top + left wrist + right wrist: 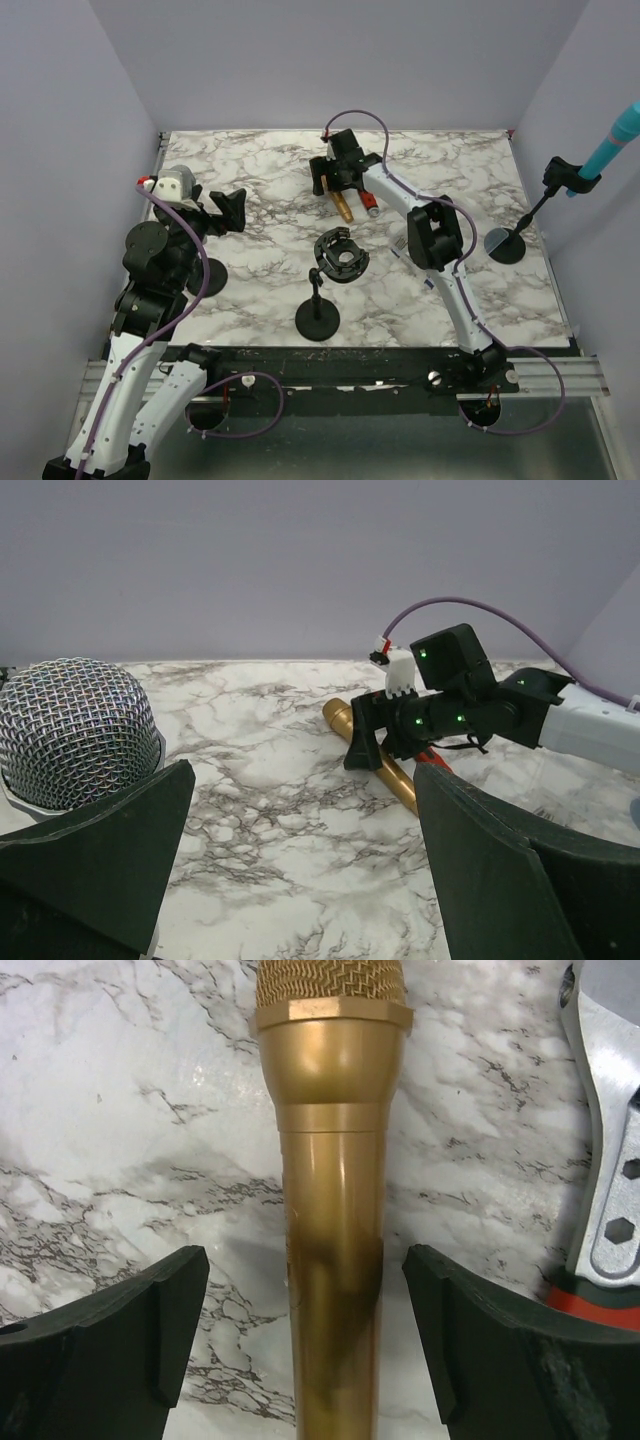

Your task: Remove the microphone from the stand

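The gold microphone (335, 1210) lies flat on the desk near the middle of its far edge, well apart from the empty stand (335, 255) by the near edge. The right gripper (305, 1305) hangs over it with jaws apart, one on each side and not touching. I think this is so it can rest there. The left gripper (300, 830) is wide too and holds nothing, with a silver microphone (75, 730) just beside it. Only the right wrist view shows those gaps. Only the top view shows the empty stand.

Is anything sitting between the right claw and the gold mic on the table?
Nothing visible. The right claw stands open astride the gold microphone, one finger on each side, with only bare marble table in the gaps. A red-and-silver object lies outside one finger, not in between.
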{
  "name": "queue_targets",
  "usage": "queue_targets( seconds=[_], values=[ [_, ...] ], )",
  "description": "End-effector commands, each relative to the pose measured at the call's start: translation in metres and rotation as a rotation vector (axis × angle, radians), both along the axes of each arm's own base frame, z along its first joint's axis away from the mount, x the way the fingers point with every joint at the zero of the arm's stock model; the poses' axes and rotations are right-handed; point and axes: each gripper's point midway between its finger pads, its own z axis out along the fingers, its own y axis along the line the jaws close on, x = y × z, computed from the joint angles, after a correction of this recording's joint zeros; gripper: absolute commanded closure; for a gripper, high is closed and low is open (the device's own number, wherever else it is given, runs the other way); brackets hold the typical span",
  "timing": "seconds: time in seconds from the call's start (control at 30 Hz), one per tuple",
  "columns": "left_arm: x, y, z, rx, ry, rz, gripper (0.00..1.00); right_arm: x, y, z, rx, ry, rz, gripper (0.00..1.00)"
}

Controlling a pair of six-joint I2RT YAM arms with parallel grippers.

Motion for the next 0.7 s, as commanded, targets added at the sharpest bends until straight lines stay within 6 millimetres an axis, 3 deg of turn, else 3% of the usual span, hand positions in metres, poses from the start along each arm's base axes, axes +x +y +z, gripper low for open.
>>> queue_targets(
  seconds=[0.0, 0.17, 0.3, 0.4, 0.43, 0.53, 0.67],
  values=[
    [-0.002, -0.004, 0.006, -0.015, -0.023, -0.025, 0.07, -0.005, -0.013, 0.026, -0.055, 0.005, -0.031, 0.1],
    [-0.003, -0.006, 0.006, -0.018, -0.024, -0.031, 0.07, -0.001, -0.025, 0.079, -0.069, -0.073, -0.079, 0.0],
    [-0.004, -0.007, 0.006, -0.019, -0.025, -0.039, 0.07, -0.006, -0.042, 0.127, -0.077, -0.146, -0.124, 0.0],
    [-0.004, -0.011, 0.006, -0.019, -0.026, -0.062, 0.07, -0.017, -0.057, 0.15, -0.076, -0.176, -0.177, 0.0],
    [-0.005, -0.014, 0.006, -0.019, -0.026, -0.077, 0.07, -0.023, -0.062, 0.162, -0.064, -0.19, -0.195, 0.0],
    [-0.01, -0.031, 0.009, -0.023, -0.034, -0.177, 0.05, -0.047, -0.081, 0.171, -0.035, -0.191, -0.249, 0.0],
    [-0.022, -0.061, 0.012, -0.032, -0.04, -0.363, 0.05, -0.096, -0.089, 0.175, 0.084, -0.166, -0.233, 0.0]
  ],
)
